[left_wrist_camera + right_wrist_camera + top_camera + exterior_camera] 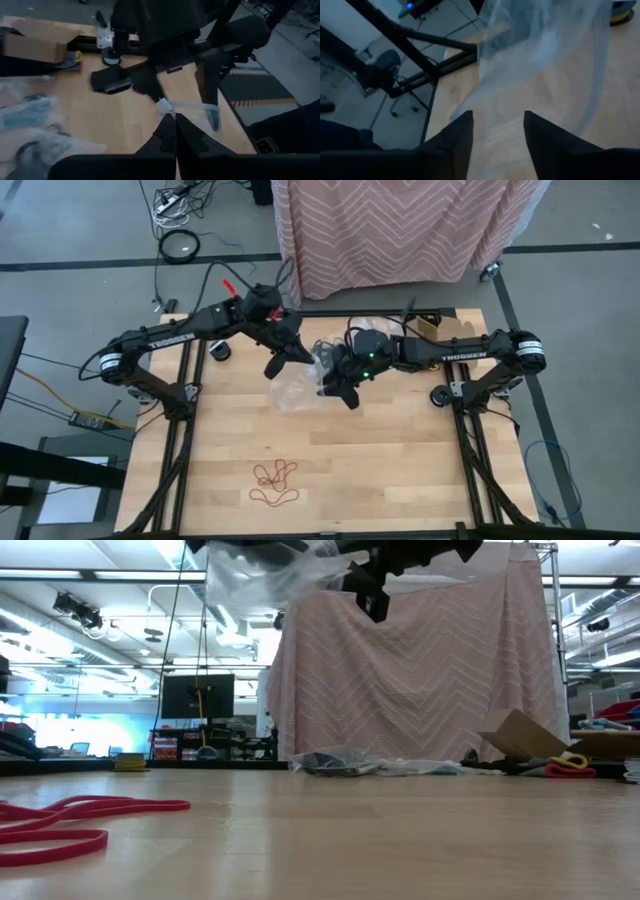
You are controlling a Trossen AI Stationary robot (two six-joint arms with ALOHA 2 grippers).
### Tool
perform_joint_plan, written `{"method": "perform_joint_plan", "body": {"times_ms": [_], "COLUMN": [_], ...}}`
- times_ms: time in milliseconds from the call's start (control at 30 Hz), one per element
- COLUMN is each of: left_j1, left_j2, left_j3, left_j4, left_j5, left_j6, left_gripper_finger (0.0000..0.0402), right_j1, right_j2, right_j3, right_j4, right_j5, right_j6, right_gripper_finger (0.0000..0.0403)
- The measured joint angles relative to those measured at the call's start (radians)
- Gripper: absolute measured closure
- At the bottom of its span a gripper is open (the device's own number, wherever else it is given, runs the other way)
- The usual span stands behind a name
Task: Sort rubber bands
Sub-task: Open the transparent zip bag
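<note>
From my remote seat, both arms hang raised over the far middle of the wooden table [400, 460], meeting at a clear plastic bag [300, 380] held up in the air between them. The left gripper [172, 131] has its two fingers pressed tight together on a corner of that bag, the film stretching away from the fingertips toward the other arm. The right gripper [497, 131] sits just beside it with its fingers [546, 135] standing apart; the crinkly film drapes down in front of them, and I see a clear gap of table between the two tips, so nothing is clamped there.

The red rubber bands [275, 483] lie loose on the near part of the table, left of centre, well apart from both arms; in the low view they show as red loops [60, 825] flat on the wood in the foreground. More clear bags [350, 762] lie in a heap along the far edge, some with dark contents that I cannot make out, and a small cardboard box [35, 42] sits near them. A pink sheet with a zigzag pattern [420, 670] hangs behind the table, and black cables [180, 245] trail across the grey floor beyond
</note>
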State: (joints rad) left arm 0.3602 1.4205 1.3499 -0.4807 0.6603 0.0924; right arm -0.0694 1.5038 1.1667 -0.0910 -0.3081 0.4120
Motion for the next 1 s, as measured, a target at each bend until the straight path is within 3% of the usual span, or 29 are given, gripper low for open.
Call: {"method": "perform_joint_plan", "body": {"times_ms": [233, 433, 667, 1000], "left_j1": [-0.071, -0.119, -0.111, -0.111], "left_j2": [0.113, 0.191, 0.238, 0.238], "left_j3": [-0.001, 0.0, -0.002, -0.002], "left_j4": [0.033, -0.044, -0.14, -0.123], "left_j5": [0.098, 0.102, 0.15, 0.137], "left_j6": [-0.045, -0.015, 0.043, 0.038], "left_gripper_finger": [0.0401, 0.0401, 0.0401, 0.0401], "right_j1": [-0.035, -0.043, -0.021, -0.025], "right_j2": [0.059, 0.113, 0.117, 0.115], "right_j3": [0.003, 0.0, 0.0, 0.0], "right_j4": [0.075, 0.159, 0.176, 0.16], "right_j5": [-0.022, -0.074, 0.042, 0.043], "right_j6": [0.076, 0.111, 0.087, 0.075], "right_gripper_finger": [0.0216, 0.0221, 0.0235, 0.0241]}}
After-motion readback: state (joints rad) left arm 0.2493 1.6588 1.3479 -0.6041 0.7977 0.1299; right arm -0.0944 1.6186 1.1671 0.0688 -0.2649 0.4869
